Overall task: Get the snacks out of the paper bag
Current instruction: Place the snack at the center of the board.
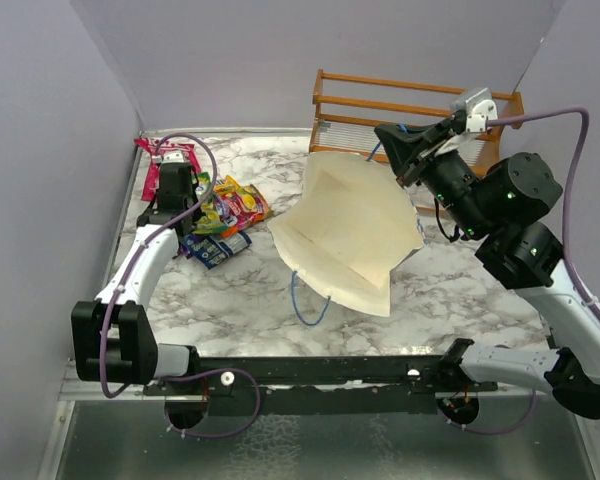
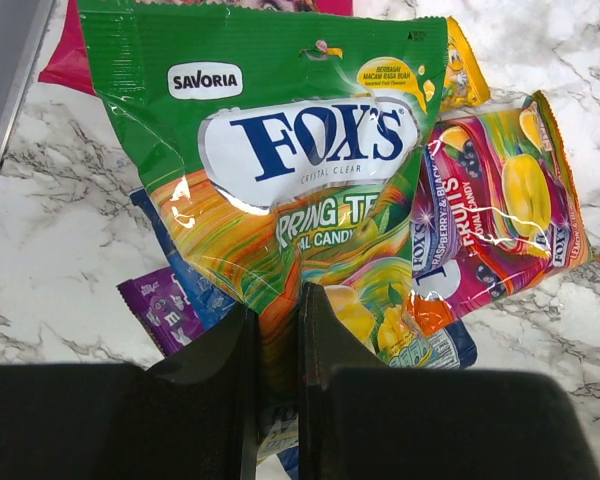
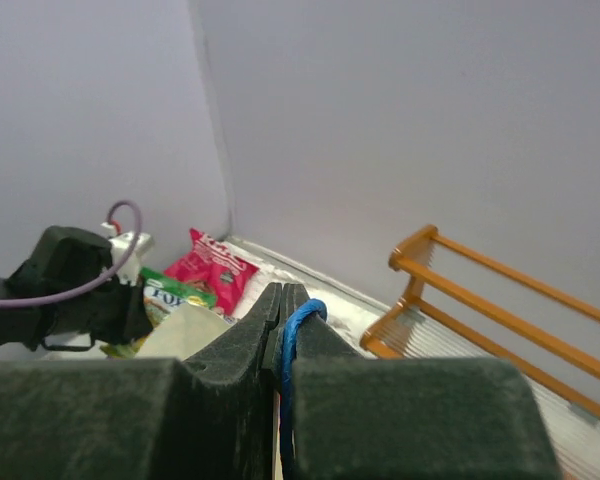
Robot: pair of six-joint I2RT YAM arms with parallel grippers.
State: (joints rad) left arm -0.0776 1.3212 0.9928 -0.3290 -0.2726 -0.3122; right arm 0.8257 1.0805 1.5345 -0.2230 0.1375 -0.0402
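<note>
A marble counter (image 1: 460, 290) sits boxed in by plain pale walls, with both arm bases along the bottom edge of the top view. Just above them, at centre, the paper bag (image 1: 350, 230) hangs tilted with its cream inside showing and one loose cord handle (image 1: 305, 300) trailing onto the counter. Whether any packets remain inside cannot be told.

At upper left the left gripper (image 2: 277, 320) is clenched on the lower edge of a green packet (image 2: 280, 130), which is held up above the other snacks (image 1: 230, 215) heaped there on the counter, out of the bag. A pink-red bag (image 3: 212, 268) lies beyond them by the wall.

At upper right the right gripper (image 3: 282, 300) is pinched shut on the bag's other blue cord (image 3: 298, 325), holding the bag up just in front of the wooden rack (image 1: 410, 100).

The likeliest trouble is that thin cord sliding through the pinch, dropping the bag. The paper could also swing and catch on the rack. On the left, the glossy packet may slip free, or drag its neighbours along when it moves.
</note>
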